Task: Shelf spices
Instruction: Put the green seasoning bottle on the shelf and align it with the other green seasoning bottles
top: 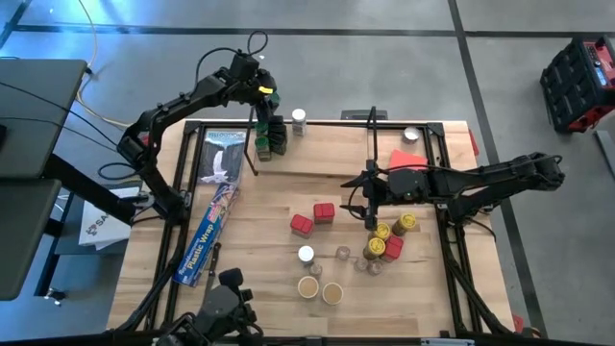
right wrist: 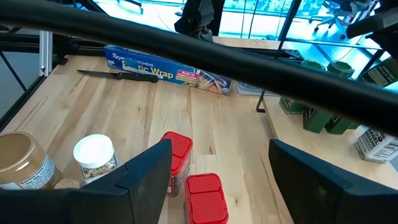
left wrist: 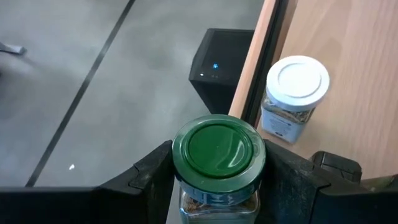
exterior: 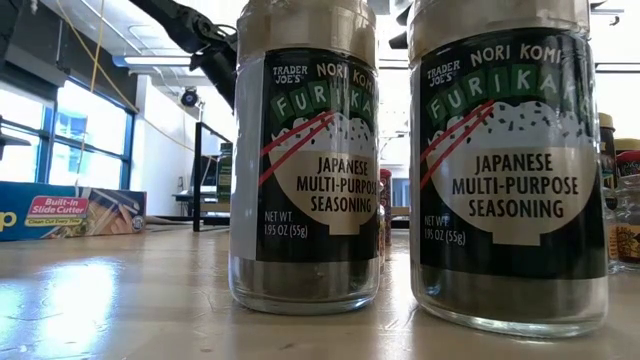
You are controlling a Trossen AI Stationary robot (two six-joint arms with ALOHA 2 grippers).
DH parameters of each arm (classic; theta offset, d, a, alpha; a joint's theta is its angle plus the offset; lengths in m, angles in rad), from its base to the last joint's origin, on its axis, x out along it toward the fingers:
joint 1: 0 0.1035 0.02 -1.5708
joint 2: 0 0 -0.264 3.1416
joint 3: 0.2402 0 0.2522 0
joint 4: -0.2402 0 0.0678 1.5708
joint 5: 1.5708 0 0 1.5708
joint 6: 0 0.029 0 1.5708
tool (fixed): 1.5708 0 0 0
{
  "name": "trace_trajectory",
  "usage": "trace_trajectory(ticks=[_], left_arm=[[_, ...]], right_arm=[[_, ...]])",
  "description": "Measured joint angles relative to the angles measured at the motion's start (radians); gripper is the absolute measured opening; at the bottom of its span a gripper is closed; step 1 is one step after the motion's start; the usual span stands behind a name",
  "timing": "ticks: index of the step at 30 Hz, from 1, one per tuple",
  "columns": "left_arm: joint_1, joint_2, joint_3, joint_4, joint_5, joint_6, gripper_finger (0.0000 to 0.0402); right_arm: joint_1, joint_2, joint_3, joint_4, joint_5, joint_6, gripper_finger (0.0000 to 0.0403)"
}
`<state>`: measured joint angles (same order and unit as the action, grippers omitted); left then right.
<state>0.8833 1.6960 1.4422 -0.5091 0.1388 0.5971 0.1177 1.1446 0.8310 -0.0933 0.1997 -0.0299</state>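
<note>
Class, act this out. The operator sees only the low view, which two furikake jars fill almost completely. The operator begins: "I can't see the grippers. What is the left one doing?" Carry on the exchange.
Observer: The left gripper is at the shelf's far left end, shut on a green-lidded jar.
Operator: Is anything close to that jar?
Observer: A white-lidded jar stands upright beside it on the shelf board, not touching it.
Operator: And the right gripper?
Observer: The right gripper is open and empty above the middle of the table, with two red tins just ahead of it.
</note>
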Motion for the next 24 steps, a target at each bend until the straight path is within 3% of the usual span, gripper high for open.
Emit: trace_trajectory(ticks=[8, 13, 24], left_arm=[[0.0, 0.013, 0.0, 0.004, 0.012, -0.018, 0.0198], [0.0, 0.013, 0.0, 0.013, 0.077, -0.053, 0.0198], [-0.008, -0.002, -0.001, 0.026, 0.059, -0.031, 0.0198]], right_arm=[[0.0, 0.0, 0.0, 0.0, 0.0, 0.004, 0.0261], [0.001, 0.0, 0.0, 0.0, 0.0, 0.004, 0.0261], [0.001, 0.0, -0.001, -0.008, 0.0, 0.004, 0.0261]])
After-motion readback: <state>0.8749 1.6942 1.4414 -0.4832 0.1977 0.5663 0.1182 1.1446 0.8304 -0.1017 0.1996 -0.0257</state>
